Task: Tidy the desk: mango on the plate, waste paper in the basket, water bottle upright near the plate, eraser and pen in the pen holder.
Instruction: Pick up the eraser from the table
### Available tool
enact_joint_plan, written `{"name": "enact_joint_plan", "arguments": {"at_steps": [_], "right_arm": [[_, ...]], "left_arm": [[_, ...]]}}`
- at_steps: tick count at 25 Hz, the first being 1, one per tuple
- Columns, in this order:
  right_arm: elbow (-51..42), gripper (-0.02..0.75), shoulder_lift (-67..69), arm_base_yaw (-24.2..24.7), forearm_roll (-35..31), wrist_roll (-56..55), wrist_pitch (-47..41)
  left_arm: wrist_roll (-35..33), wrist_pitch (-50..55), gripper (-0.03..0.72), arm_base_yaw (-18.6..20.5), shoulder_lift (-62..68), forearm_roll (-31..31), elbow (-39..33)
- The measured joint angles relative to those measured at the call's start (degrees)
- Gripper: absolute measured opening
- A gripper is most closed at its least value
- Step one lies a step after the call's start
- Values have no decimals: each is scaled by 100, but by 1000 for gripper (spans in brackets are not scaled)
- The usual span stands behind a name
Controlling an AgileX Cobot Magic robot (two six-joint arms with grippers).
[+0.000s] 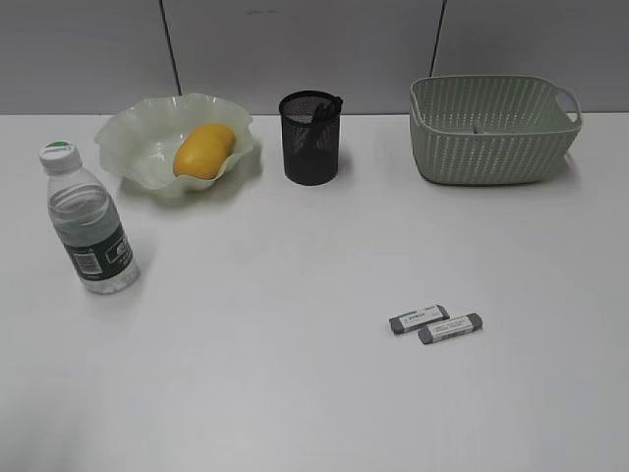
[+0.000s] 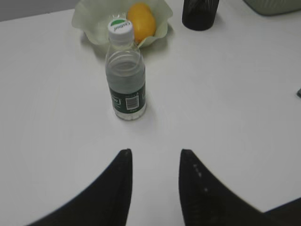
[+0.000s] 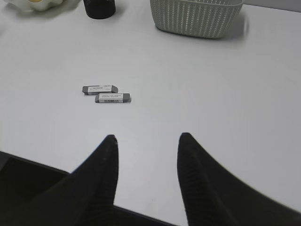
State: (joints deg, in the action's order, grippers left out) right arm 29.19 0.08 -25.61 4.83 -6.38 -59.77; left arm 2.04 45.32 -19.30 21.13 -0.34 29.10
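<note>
Exterior view: mango yellow-orange, on plate; left gripper, right gripper spread, empty.

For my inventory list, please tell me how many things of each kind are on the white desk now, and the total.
Mango: 1
Wavy-rimmed plate: 1
Water bottle: 1
Black mesh pen holder: 1
Woven-pattern basket: 1
Grey erasers: 2
Total: 7
Contents of the pen holder and the basket are not counted; they cannot be made out clearly.

grey panelled wall behind (dark vertical seams between panels), under soft, even light.
</note>
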Motion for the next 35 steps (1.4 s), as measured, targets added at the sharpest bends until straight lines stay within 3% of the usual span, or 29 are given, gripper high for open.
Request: {"name": "enact_joint_plan", "arguments": {"at_steps": [5, 13, 21, 28, 35], "right_arm": [[0, 340, 0, 0, 0, 0, 0], [0, 340, 0, 0, 0, 0, 0], [18, 340, 296, 0, 7, 52, 42], [226, 340, 2216, 0, 13, 755, 1181], [706, 340, 5577, 0, 7, 1973, 2284]], "left_arm": [[0, -85, 244, 0, -262, -17, -51], [0, 1041, 239, 0, -449, 83, 286], [0, 1508, 239, 91, -1736, 105, 178], [20, 1520, 237, 448, -2148, 87, 178], [20, 1515, 237, 614, -2148, 34, 178]]}}
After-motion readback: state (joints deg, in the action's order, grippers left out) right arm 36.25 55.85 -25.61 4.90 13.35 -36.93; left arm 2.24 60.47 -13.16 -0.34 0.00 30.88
